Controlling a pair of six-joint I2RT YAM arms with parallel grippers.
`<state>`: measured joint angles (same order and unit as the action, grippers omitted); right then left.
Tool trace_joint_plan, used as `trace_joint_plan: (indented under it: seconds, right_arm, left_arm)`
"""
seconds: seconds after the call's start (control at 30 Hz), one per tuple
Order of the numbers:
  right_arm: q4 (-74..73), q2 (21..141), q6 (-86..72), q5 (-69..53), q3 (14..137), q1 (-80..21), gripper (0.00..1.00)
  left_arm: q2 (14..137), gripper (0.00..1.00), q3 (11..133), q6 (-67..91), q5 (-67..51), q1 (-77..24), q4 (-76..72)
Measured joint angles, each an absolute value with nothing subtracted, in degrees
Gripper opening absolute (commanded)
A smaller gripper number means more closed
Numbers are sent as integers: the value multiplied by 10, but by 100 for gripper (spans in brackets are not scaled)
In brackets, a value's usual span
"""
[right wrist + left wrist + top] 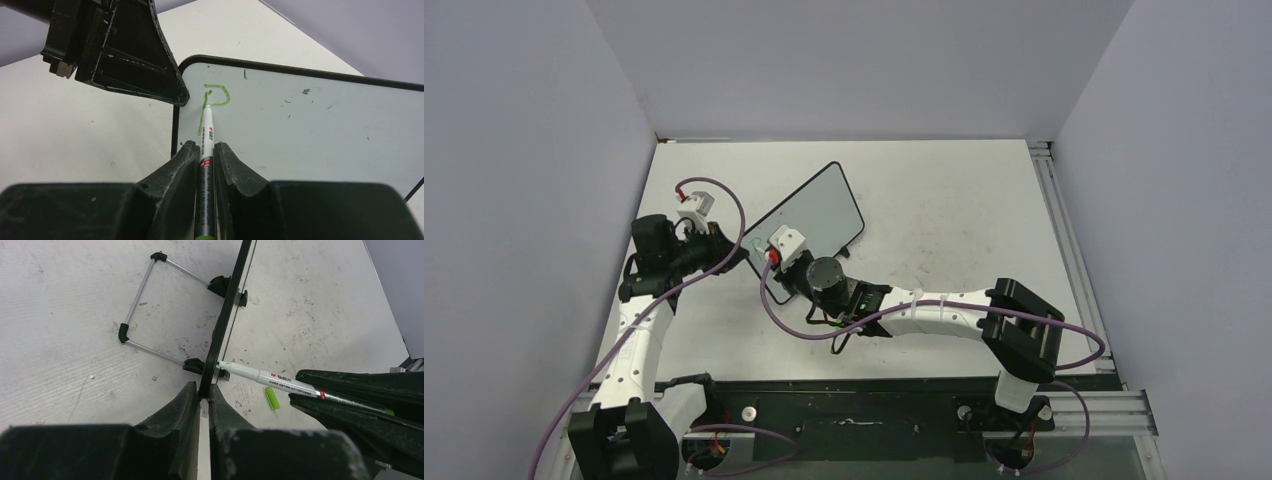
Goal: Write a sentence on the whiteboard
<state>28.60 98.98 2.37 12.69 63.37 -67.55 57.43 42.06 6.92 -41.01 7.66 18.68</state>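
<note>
The whiteboard (819, 215) stands tilted on the table, black-framed with rounded corners. My left gripper (204, 389) is shut on its frame edge (227, 315), seen at the board's left side from above (732, 252). My right gripper (205, 145) is shut on a white-and-silver marker (207, 125); its tip touches the board (300, 130) near the top left corner. The sentence (216, 96) is one green letter shaped like a P, with the tip on its stem. The left wrist view shows the marker (260, 375) meeting the board's face.
A green marker cap (271, 397) lies on the scuffed table in front of the board. The board's wire stand (145, 305) with black feet juts out behind it. Purple walls enclose the table; a metal rail (1064, 230) runs along its right edge.
</note>
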Motion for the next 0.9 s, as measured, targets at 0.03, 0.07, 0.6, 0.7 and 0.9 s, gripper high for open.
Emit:
trace_joint_plan:
  seconds: [0.03,0.07,0.6,0.7,0.9]
  right_arm:
    - [286,990,24,127,634,-676,5]
    - [286,990,24,127,634,-676,5]
    - [286,990,24,150,622,-676,5]
    - [286,990,24,152,616,-676,5]
    - [286,990,23,157,607,-675,5]
  left_arm:
    - [574,0,421,69,-410,77,187]
    - [574,0,421,69,-410,77,187]
    - [574,0,421,69,-410,77,187]
    - [574,0,421,68,-410,77,187]
    - [573,0,421,68,-409,77,187]
